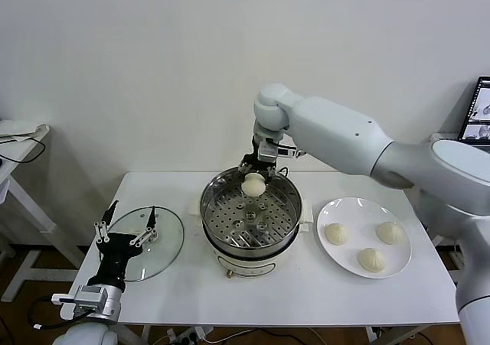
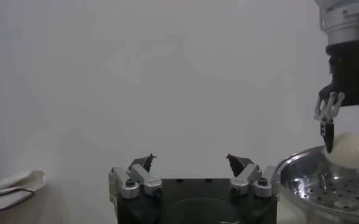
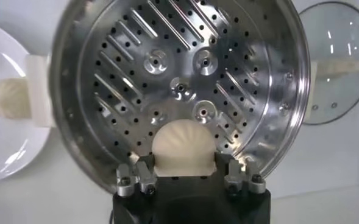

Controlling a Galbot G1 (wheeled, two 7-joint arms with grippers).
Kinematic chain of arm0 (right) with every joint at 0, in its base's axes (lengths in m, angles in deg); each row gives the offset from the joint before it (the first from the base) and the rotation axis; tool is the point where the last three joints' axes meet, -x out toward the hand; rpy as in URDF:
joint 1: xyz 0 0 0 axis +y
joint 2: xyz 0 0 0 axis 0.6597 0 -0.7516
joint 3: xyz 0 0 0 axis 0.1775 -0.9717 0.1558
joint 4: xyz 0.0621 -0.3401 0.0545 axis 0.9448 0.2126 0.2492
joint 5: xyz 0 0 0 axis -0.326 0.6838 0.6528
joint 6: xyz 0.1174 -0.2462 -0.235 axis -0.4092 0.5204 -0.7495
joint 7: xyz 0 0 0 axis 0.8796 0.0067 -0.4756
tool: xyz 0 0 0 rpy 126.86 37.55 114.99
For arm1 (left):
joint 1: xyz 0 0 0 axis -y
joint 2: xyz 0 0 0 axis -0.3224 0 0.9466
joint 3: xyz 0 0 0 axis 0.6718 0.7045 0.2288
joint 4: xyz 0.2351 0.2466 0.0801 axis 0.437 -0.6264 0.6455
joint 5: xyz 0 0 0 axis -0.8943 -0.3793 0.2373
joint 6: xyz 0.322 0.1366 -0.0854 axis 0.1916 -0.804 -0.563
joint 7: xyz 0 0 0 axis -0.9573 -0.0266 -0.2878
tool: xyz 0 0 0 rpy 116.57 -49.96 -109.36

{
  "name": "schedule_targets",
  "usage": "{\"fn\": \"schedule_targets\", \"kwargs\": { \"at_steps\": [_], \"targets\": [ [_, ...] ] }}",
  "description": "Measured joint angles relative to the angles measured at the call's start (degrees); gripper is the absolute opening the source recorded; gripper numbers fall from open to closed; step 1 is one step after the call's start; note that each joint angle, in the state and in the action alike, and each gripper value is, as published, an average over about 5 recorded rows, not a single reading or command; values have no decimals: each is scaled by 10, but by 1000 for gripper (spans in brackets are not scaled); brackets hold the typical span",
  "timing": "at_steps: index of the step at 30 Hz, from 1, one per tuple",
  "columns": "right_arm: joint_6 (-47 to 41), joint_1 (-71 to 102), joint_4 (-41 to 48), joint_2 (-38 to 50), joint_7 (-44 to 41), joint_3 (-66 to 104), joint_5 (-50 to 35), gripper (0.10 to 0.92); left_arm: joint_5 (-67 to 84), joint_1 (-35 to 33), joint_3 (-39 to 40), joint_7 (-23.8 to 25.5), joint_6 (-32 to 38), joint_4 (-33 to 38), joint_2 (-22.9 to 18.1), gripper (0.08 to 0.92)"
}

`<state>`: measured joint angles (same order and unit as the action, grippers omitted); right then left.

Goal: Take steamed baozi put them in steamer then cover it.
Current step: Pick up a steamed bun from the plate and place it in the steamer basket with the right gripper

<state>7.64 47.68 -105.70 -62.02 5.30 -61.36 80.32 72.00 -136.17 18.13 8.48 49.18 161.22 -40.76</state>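
While holding: right gripper (image 1: 254, 183) clamps one baozi (image 1: 253, 183) above the steamer (image 1: 285, 224) back rim
Left gripper (image 1: 126, 231): fingers spread, beside steamer over glass lid (image 1: 164, 245)
Plate (image 1: 354, 209): three buns
Visible: steamer base

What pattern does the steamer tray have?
Small round holes and slanted slots on the tray; right wrist view.
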Motion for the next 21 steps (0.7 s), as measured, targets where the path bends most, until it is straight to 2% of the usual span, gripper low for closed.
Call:
{"fn": "schedule_targets", "kwargs": {
  "at_steps": [12, 17, 21],
  "targets": [
    [-2, 31, 29, -11, 23, 15, 34, 676, 2, 0, 1, 0, 1, 3, 0, 823],
    [-10, 36, 31, -11, 31, 16, 38, 787, 3, -1, 1, 0, 2, 3, 0, 823],
    [-20, 35, 27, -7, 32, 17, 30, 820, 3, -3, 0, 0, 2, 5, 0, 823]
  ]
}}
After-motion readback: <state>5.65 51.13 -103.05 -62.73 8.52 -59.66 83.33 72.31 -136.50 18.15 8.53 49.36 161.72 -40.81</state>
